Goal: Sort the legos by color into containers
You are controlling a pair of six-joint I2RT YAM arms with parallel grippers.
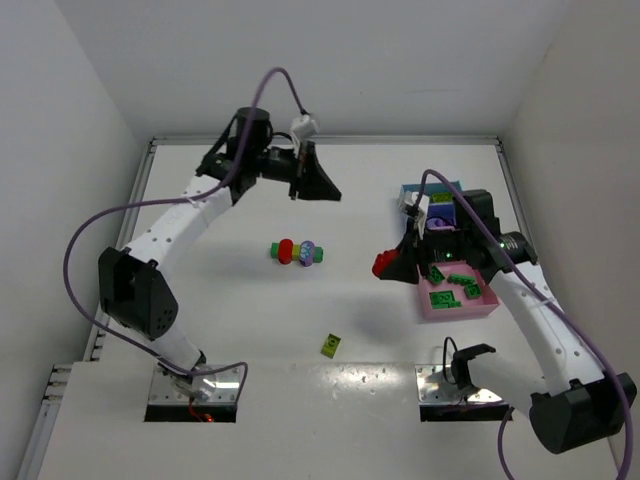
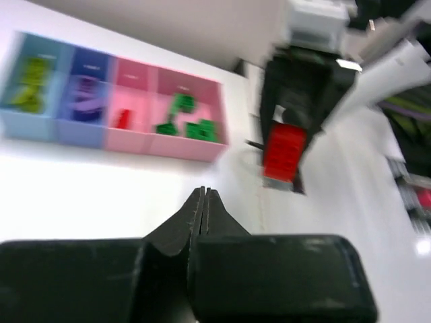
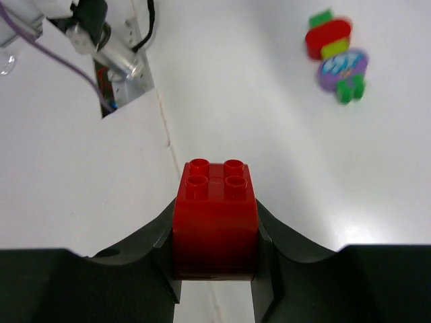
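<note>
- The right gripper (image 3: pixel 215 225) is closed on a red four-stud brick (image 3: pixel 215 208), which is held above the table just left of the tray row by the right edge.
- The left gripper (image 2: pixel 204 202) is shut, with nothing between its jaws.
- Green bricks (image 1: pixel 447 288) are held in the nearest pink tray (image 2: pixel 188 149), and a red piece in the next pink tray (image 2: pixel 124 138).
- Purple and yellow-green pieces are seen in the two blue trays (image 2: pixel 77 131).
- A cluster of joined pieces (image 1: pixel 297 252) lies at the table's centre.
- A lone yellow-green brick (image 1: pixel 331 346) lies toward the near edge.
</note>
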